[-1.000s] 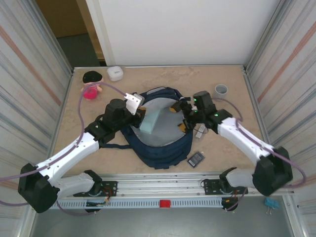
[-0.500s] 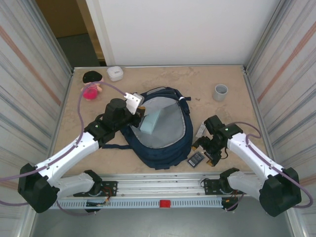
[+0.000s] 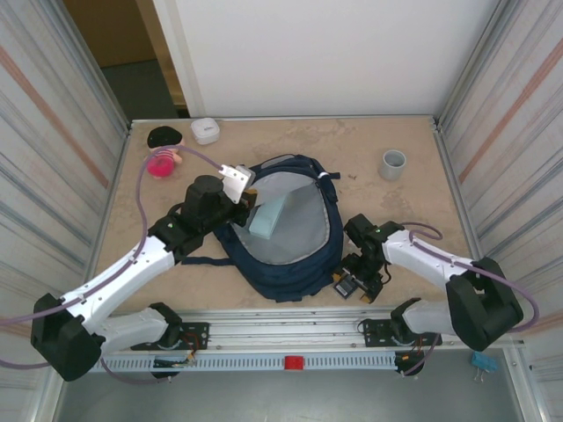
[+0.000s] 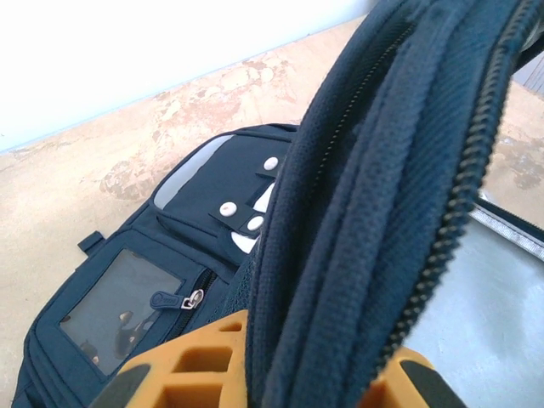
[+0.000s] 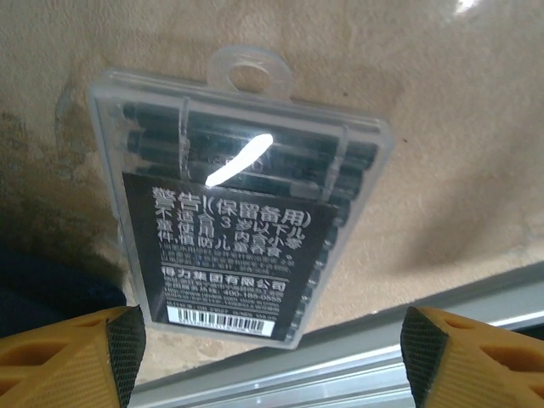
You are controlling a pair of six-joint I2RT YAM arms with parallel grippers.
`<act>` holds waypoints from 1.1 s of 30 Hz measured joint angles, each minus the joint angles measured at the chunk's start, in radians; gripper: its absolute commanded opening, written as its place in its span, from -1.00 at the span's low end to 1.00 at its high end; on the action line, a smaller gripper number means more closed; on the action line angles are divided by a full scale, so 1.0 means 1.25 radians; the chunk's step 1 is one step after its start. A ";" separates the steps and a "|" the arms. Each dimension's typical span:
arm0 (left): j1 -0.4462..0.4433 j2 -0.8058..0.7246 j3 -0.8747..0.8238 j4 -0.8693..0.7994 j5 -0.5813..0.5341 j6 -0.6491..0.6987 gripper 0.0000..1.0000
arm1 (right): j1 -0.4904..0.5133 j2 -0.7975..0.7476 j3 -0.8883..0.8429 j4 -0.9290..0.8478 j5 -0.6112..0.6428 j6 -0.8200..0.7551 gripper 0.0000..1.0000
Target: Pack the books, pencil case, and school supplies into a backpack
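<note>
Backpack (image 3: pixel 295 268) stays pinched open by the left gripper (image 4: pixel 280 374), while the right gripper (image 5: pixel 263 340) just swung out to hover, jaws spread, over the dark grey pack (image 5: pixel 242 229), probably the next pickup.

Your beige table (image 3: pixel 422 193) is carrying a navy backpack (image 3: pixel 286 237), a grey cup (image 3: pixel 393 163), a white box (image 3: pixel 205 130), a pink toy (image 3: pixel 161 164) and a flat packet (image 5: pixel 246 221).

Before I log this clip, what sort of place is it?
Probably a lab robot test cell, not a classroom: ribbed metal side walls, two white robot arms bolted to a silver aluminium rail, and a beige marbled tabletop.
</note>
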 measured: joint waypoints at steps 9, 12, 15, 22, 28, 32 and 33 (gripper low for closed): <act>0.005 -0.008 -0.002 -0.009 -0.005 0.000 -1.00 | -0.005 0.080 0.007 0.059 0.006 -0.005 0.24; 0.008 -0.015 -0.005 -0.009 -0.006 0.000 -1.00 | -0.020 0.081 0.007 0.054 -0.001 -0.009 0.13; 0.009 -0.018 -0.007 -0.009 -0.006 0.000 -1.00 | -0.031 0.081 0.007 0.051 -0.009 -0.025 0.01; 0.009 -0.018 -0.008 -0.009 -0.005 0.000 -1.00 | -0.043 0.023 0.036 -0.009 0.038 -0.067 -0.02; 0.009 -0.018 -0.008 -0.009 -0.003 0.000 -1.00 | -0.048 -0.078 0.252 -0.149 0.082 -0.137 -0.03; 0.009 -0.018 -0.008 -0.009 0.004 0.000 -1.00 | -0.019 -0.096 0.380 -0.177 0.078 -0.155 -0.02; 0.009 -0.018 -0.008 -0.009 0.004 0.000 -1.00 | -0.005 -0.094 0.400 -0.171 0.066 -0.154 -0.02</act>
